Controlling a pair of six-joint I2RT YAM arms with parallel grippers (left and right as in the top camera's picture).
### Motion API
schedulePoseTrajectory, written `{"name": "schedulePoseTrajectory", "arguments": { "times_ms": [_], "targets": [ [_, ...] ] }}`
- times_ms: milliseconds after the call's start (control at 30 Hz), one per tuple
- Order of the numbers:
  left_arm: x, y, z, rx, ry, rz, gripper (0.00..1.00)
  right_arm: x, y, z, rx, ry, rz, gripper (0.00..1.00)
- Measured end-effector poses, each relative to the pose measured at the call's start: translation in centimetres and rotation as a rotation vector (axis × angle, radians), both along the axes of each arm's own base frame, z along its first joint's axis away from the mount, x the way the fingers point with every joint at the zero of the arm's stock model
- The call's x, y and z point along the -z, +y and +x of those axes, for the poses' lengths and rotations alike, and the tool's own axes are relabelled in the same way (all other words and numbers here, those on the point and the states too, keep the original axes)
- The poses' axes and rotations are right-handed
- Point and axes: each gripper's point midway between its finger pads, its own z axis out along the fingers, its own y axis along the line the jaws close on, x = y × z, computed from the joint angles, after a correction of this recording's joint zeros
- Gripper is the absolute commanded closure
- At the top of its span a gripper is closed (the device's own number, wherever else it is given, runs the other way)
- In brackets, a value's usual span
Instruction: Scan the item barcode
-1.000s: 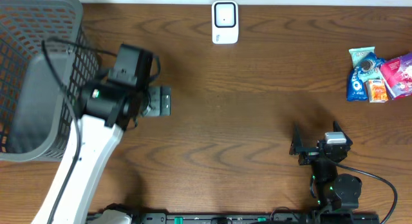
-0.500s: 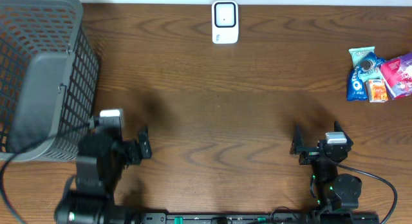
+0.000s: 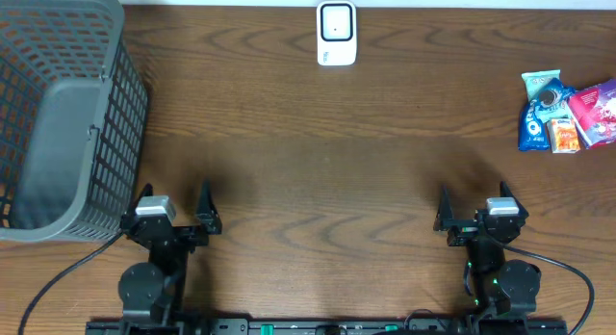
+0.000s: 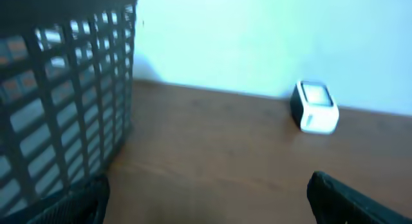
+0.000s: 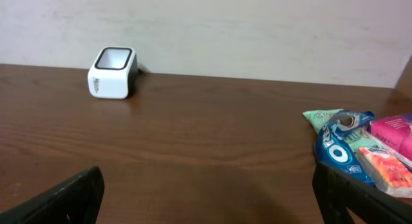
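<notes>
Beside the basket (image 3: 127, 102), left fingers (image 3: 206, 210) gape empty; right fingers (image 3: 442, 210) too, snacks (image 3: 568, 114) apart.

Dark wood-grain table (image 3: 318, 162) w/ plain pale wall (image 5: 257, 31) behind.

Left tool (image 3: 175, 191) black, silver-capped; right tool (image 3: 472, 191) alike; black cables (image 3: 564, 270).

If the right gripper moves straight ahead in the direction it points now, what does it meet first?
Probably nothing, as far as shown: the open right gripper faces bare table up to the far edge. The white scanner lies left of that line, the snack packets right of it.
</notes>
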Motion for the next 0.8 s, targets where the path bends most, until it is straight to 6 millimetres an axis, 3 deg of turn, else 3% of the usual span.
{"name": "schedulePoseTrajectory", "arguments": {
  "times_ms": [333, 600, 800],
  "targets": [
    [-0.7, 0.5, 0.8, -0.024, -0.15, -0.005, 0.02, 0.0, 0.0, 0.0, 0.0, -0.001, 0.0, 0.01],
    [0.1, 0.1, 1.0, 0.002, -0.146, 0.032, 0.02, 0.0, 0.0, 0.0, 0.0, -0.001, 0.0, 0.01],
    [3.6, -1.1, 1.0, 0.079, -0.008, 0.136, 0.02, 0.0, 0.0, 0.0, 0.0, -0.001, 0.0, 0.01]
  ]
}}
